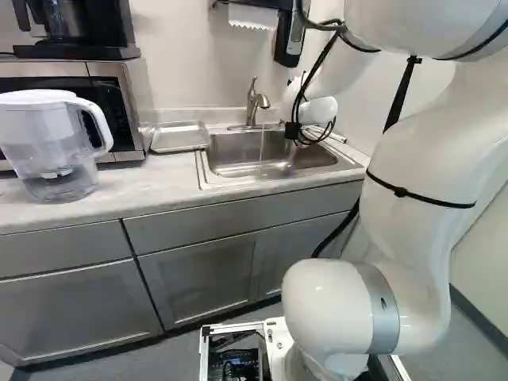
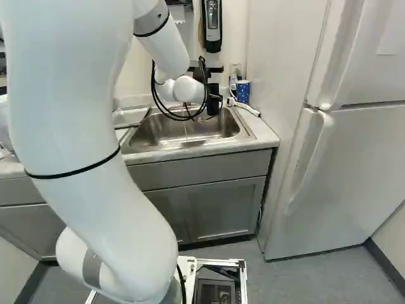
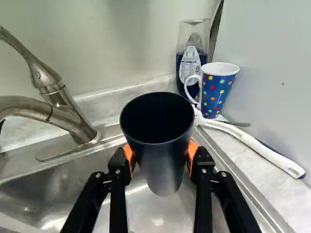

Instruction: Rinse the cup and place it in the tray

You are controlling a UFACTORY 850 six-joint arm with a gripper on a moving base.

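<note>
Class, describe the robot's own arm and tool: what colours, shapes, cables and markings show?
The arm is white, with thick rounded segments, grey joint bands and thin black straps. Black cables loop near its wrist. The tool is black, with two fingers, silvery screws and orange pads.

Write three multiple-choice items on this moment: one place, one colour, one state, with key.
1. Where is the spotted mug?
A) in the sink
B) beside the bottle of blue liquid
C) on the microwave

2. What colour are the pads of the tool?
A) green
B) white
C) orange

3. What is the state of the dark cup?
A) held in the tool
B) lying in the sink
C) set in the tray

Key:
1 B: the wrist view shows mug and bottle side by side.
2 C: orange shows at both sides of the cup.
3 A: both pads press it from opposite sides.
</note>
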